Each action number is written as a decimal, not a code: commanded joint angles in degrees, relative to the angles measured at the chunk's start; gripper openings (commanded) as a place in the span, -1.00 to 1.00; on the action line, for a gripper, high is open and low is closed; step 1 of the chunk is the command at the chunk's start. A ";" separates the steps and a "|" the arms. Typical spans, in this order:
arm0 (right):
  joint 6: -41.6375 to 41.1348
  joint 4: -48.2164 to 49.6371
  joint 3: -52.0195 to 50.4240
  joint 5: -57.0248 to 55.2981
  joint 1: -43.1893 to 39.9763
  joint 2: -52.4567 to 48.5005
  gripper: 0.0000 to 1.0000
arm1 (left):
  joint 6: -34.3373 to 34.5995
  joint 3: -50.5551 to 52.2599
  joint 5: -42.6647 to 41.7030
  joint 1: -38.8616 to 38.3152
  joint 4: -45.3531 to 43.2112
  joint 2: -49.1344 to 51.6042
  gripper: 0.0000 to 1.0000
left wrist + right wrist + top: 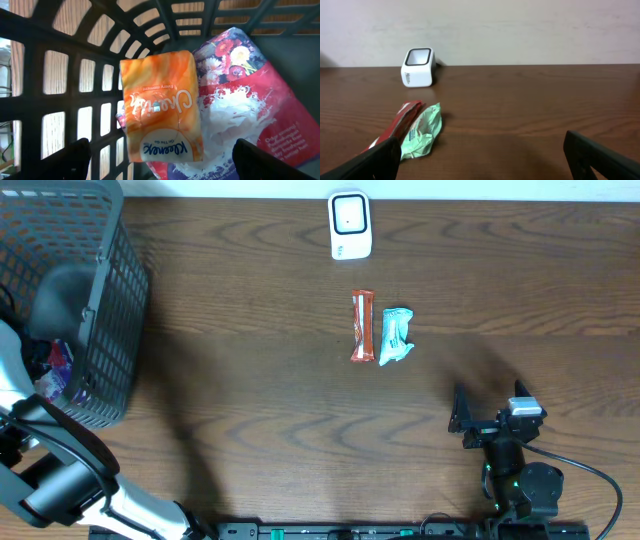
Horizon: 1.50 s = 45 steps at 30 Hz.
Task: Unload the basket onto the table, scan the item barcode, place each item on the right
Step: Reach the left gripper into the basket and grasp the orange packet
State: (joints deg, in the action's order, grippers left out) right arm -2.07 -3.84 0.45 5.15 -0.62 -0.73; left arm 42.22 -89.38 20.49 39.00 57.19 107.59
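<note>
The orange tissue pack (160,110) lies inside the dark mesh basket (100,300), which fills the upper left of the overhead frame. In the left wrist view the pack sits at the centre, its long axis running top to bottom with a slight lean. Its lettering reads upside down, and the blue-lettered white oval logo is at the lower end. It rests partly on a red and purple flowered bag (250,100), with the basket's slotted wall behind it to the left. The left gripper (165,162) hangs over the pack with its jaws spread wide, one at each lower corner of that view, holding nothing. At the top centre of the overhead frame stands the white scanner (350,225). Below it a red bar (362,327) and a teal packet (394,337) lie side by side, both long axes running up and down the frame. The right gripper (462,420) sits at the lower right, jaws fully apart and empty.
</note>
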 commanded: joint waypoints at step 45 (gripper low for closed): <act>0.85 -0.17 -0.13 0.13 -0.46 0.20 0.98 | -4.39 -0.74 -21.09 -10.86 -17.42 -18.14 -0.85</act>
State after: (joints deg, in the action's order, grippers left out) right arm -2.07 -3.81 0.45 5.15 -0.62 -0.73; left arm 41.25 -89.34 1.76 29.98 40.97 90.59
